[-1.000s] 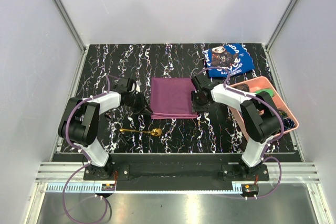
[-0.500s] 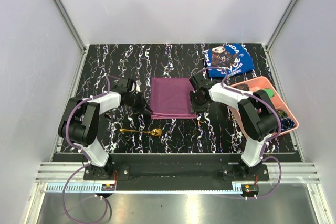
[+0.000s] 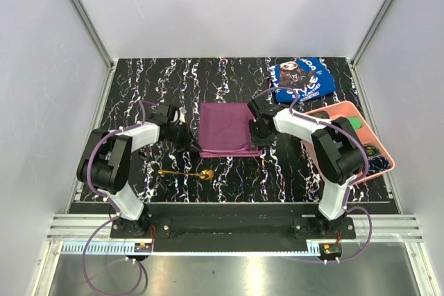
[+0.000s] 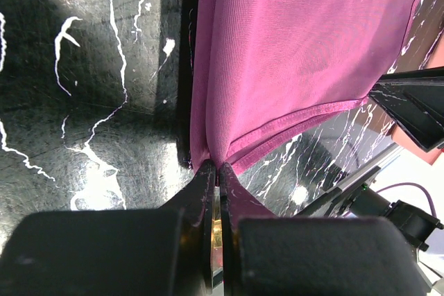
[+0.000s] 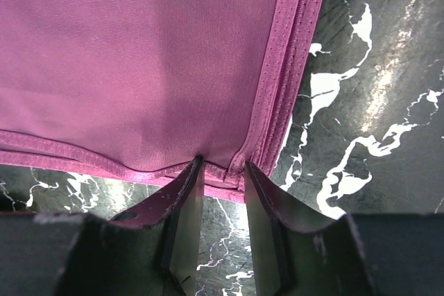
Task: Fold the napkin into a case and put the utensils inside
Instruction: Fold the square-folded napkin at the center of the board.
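One napkin, one gold spoon, one blue cloth, one pink tray, two arms

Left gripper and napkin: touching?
Touching. Left wrist view: the left gripper is pinched shut on the napkin corner, cloth puckering into its tips.

Surface: black table with white veins.
Middle: purple napkin, lying flat.
Near side: gold spoon, apart from the napkin.
Far right: blue cloth; pink tray nearer, at the right edge.
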Robot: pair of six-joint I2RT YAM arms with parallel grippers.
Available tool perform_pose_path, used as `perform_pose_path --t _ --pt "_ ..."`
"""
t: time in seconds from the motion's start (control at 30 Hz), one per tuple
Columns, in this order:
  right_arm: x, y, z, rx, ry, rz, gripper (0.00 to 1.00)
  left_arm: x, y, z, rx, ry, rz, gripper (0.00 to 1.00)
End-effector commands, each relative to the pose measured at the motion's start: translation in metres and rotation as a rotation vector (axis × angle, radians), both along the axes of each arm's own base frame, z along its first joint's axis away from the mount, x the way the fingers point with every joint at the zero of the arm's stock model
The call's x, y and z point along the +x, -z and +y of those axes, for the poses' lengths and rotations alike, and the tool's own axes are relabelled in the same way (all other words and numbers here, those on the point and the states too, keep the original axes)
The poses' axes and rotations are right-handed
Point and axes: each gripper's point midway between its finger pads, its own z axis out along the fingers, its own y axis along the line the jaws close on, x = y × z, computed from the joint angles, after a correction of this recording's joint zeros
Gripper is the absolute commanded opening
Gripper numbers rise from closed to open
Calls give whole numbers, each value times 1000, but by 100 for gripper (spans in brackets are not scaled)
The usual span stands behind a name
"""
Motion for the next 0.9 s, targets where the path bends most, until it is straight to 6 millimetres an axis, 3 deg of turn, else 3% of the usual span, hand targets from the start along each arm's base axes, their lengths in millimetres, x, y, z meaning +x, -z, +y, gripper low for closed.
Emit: perform_pose_path --t 0.0,0.4,0.53,0.87 --pt "2 -4 -4 -50 -6 -26 39 5 -18 -6 -43 17 -67 0" --pt "-1 5 -7 -92 -11 -10 41 4 -17 -6 -40 17 -63 0" --pt "-1 10 -3 -92 -19 -6 33 6 -21 -7 -50 17 -72 0" --pt "12 -25 -2 -86 -13 -77 14 13 -34 -10 -61 17 -100 0"
